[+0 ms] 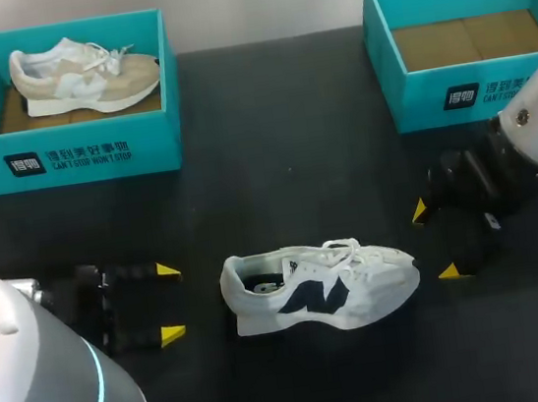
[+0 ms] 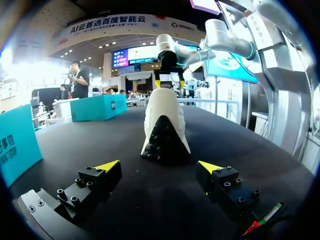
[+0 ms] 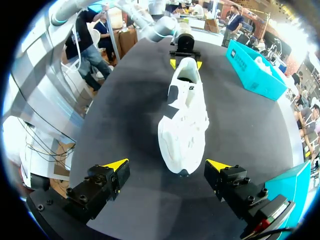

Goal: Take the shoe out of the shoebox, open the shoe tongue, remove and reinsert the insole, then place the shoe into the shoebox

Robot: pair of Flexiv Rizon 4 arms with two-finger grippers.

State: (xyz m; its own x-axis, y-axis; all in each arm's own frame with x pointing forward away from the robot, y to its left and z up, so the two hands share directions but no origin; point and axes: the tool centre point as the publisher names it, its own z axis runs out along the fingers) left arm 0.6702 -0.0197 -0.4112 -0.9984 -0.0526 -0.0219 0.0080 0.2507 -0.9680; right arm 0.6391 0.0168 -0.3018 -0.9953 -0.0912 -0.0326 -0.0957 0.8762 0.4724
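Observation:
A white shoe with a navy side patch (image 1: 320, 286) stands on the black table between my two grippers, heel toward the left, toe toward the right. My left gripper (image 1: 170, 302) is open a short way off the heel; in its wrist view the shoe's heel (image 2: 165, 125) stands ahead of its open fingers (image 2: 159, 167). My right gripper (image 1: 436, 241) is open just off the toe; in its wrist view the white shoe (image 3: 185, 117) lies ahead of the yellow tips (image 3: 167, 165), toe nearest. An empty teal shoebox (image 1: 466, 36) sits at the back right.
Another teal shoebox (image 1: 62, 99) at the back left holds a beige and white shoe (image 1: 84, 75). Black tabletop lies between the boxes and in front of the shoe.

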